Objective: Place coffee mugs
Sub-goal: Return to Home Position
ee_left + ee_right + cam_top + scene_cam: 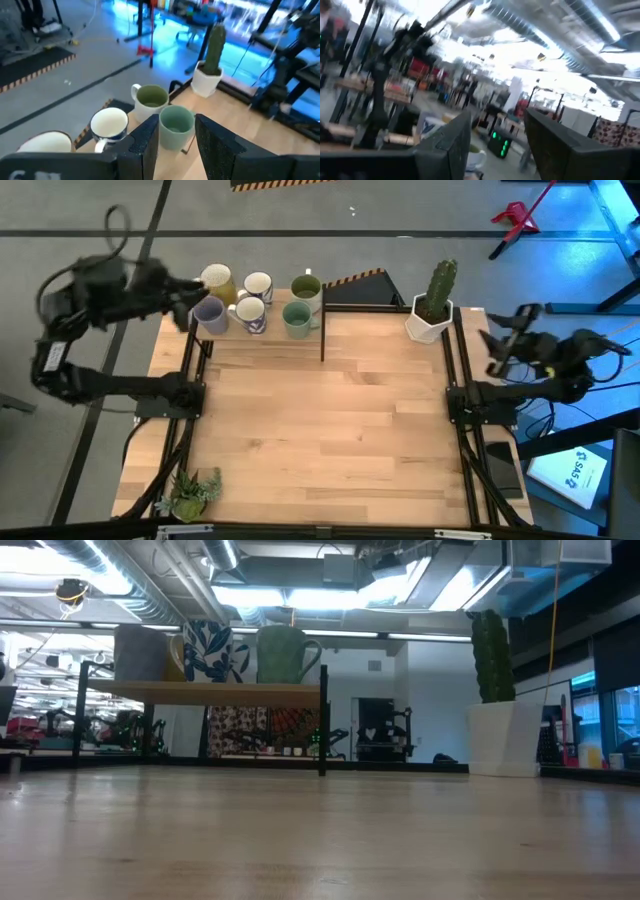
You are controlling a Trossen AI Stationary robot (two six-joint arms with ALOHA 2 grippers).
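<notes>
**All six mugs on shelf, both claws empty**

- Table (330, 430): light wood, dark frame rails down both sides.
- Shelf (225, 330): raised on dark posts at the table's far left corner. In the low view it stands clear above the tabletop.
- Left arm (95, 295): reaches in from the left. The left gripper (183, 305) hangs over the shelf's left end, just beside the lavender mug. In its wrist view the fingers (145, 145) are apart and grip nothing; the sage mug shows in the gap, farther off.
- Right arm (555, 365): folded off the table's right edge. The right gripper (497, 340) has its fingers (450, 142) apart and holds nothing.
- Cactus pot (428, 320): far right corner, well apart from the shelf.
- Mugs (250, 313): two rows of three, upright and close together.
  - Back row: yellow mug (217, 280), white mug (258, 286), olive mug (307, 288).
  - Front row: lavender mug (210, 314), patterned mug (250, 315), sage mug (296, 319).
- Plant (195, 492): near left corner.
</notes>
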